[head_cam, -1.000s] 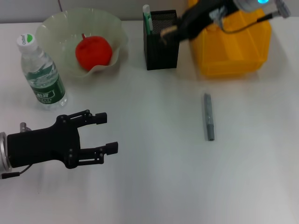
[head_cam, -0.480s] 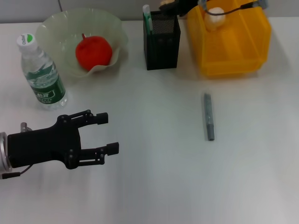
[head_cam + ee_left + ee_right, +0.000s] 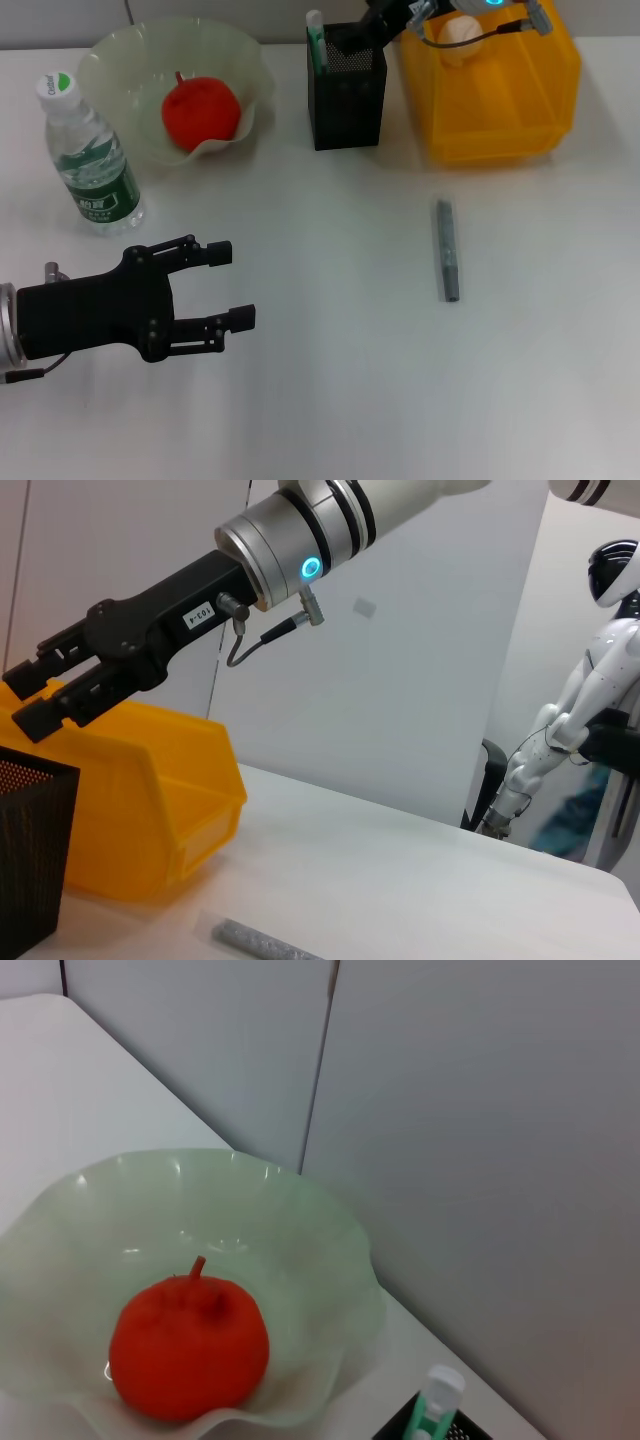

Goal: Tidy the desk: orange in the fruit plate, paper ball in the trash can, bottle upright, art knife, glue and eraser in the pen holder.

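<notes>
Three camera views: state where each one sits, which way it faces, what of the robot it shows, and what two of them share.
Head view: high, looking down at the desk; left gripper open, right gripper over the pen holder.
Left wrist view: low, facing the trash can; right gripper shows, none of its own arm.
Right wrist view: facing the orange in the fruit plate; no robot parts.
Shared: head and left wrist views both show the art knife.

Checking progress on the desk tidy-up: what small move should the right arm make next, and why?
Probably swing the right gripper from above the pen holder toward the grey art knife, which lies alone on the table while the orange, paper ball and bottle look settled.
</notes>
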Robot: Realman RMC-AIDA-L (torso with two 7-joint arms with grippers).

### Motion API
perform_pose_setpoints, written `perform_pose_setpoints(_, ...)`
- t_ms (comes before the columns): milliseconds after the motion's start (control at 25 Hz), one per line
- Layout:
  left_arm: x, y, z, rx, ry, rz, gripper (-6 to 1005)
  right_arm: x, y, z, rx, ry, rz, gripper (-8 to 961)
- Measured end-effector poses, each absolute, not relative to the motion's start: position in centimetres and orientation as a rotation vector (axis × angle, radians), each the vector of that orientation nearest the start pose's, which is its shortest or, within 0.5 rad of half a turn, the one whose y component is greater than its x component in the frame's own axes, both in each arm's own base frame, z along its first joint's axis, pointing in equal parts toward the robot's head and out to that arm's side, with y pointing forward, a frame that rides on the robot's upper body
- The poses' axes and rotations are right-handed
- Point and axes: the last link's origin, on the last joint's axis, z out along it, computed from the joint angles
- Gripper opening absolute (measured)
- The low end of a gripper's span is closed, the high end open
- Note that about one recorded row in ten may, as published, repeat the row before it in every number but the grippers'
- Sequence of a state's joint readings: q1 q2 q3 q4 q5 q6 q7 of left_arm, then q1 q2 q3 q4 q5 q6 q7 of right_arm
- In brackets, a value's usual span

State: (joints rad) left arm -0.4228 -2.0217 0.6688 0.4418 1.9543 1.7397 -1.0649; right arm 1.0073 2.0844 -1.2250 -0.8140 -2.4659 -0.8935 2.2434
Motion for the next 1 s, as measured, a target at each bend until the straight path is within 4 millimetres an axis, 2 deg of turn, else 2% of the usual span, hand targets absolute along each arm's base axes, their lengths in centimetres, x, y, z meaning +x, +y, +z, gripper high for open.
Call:
perform_pose_setpoints(200, -29.3, 26.7, -0.6, -2.777, -0.488, -0.905, 842, 9.1, 47.0, -2.4, -2.504, 0.479, 0.014, 639)
perform_pose_setpoints(320, -29.2, 26.7, -0.6, -2.778, -0.486, -0.908, 842, 7.8, 45.4, -0.7, -2.549, 0.624, 0.057, 707)
perform_pose_setpoints(360, -29.2, 26.7, -0.6, -2.778, -0.486, -0.908, 842, 7.8, 45.4, -0.7, -2.549, 0.624, 0.057, 729)
perform_pose_setpoints(520, -29.0, 26.8, -0.8, -2.784, -0.479, -0.912, 842, 7.5, 43.2, 0.8, -2.582, 0.802, -0.088, 751)
perform_pose_setpoints(680, -28.9, 26.9, -0.8, -2.786, -0.474, -0.915, 842, 8.8, 41.6, 1.0, -2.576, 0.925, -0.311, 749)
perform_pose_setpoints(720, -28.9, 26.9, -0.8, -2.786, -0.474, -0.915, 842, 9.7, 41.3, 1.0, -2.545, 0.969, -0.393, 748)
perform_pose_setpoints(1000, -28.9, 26.9, -0.8, -2.784, -0.475, -0.916, 841, 12.4, 40.7, -0.1, -2.510, 1.093, -0.529, 733)
